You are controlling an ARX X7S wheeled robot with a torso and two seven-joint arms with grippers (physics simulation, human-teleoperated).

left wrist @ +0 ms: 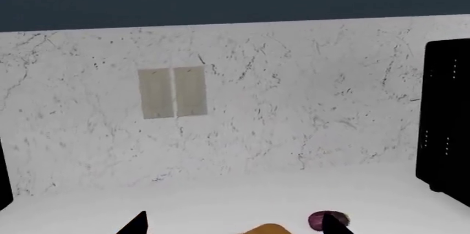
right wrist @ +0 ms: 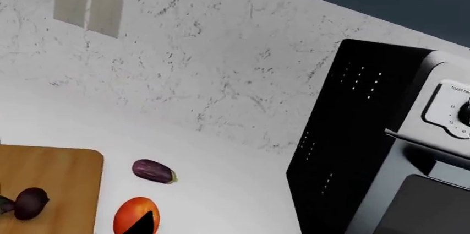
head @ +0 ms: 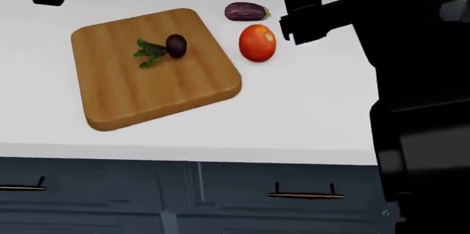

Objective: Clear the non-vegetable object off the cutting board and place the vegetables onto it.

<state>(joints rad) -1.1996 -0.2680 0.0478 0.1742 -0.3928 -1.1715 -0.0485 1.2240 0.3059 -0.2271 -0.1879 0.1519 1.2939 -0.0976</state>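
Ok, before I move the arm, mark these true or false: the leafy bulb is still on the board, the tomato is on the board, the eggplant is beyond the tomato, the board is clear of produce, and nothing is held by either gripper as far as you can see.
1. The leafy bulb lies on the cutting board. True.
2. The tomato sits on the board. False: it stands on the white counter beside the board's right edge.
3. The eggplant lies farther from the robot than the tomato. True.
4. The board is bare. False: the bulb with its green leaves rests on it.
5. A gripper holds a vegetable. False: all three items rest on the counter or board, untouched; the jaws themselves are barely in view.
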